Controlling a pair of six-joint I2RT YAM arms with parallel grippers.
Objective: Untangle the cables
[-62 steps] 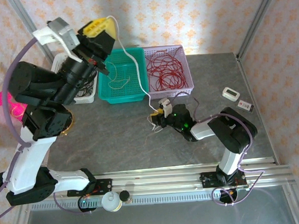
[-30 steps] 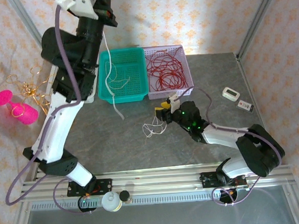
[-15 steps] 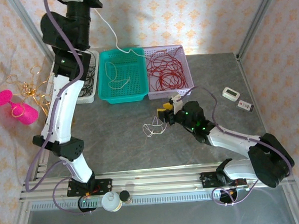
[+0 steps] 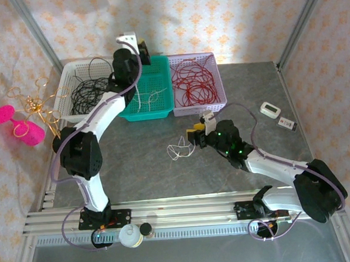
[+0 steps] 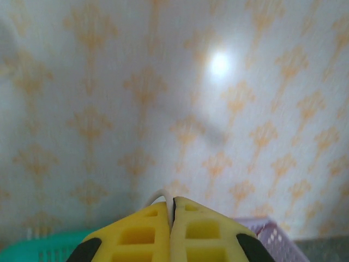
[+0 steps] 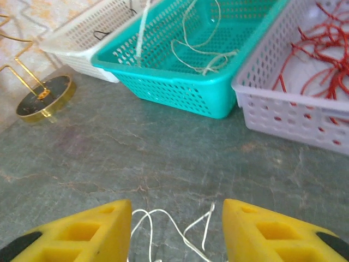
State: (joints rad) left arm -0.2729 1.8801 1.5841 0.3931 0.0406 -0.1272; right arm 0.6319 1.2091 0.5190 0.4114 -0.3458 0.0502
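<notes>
White cable (image 5: 162, 195) pinched between the fully closed yellow pads of the left gripper (image 5: 173, 210), above the teal basket (image 4: 159, 113), hanging down into it among more pale loops. Right gripper (image 6: 177, 229) low over the grey table (image 4: 136, 169), jaws standing apart, gripping nothing, small white cable tangle (image 4: 178, 150) lying below them. Red cables (image 4: 193, 85) lying in the lilac basket (image 4: 195, 56), black cables (image 4: 89, 91) in the white basket (image 4: 76, 64).

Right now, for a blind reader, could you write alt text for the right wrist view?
The open right gripper hovers above a loose white cable on the grey table. Behind stand a teal basket with white cables, a lilac basket with red cables, a white basket and a gold stand base.
</notes>
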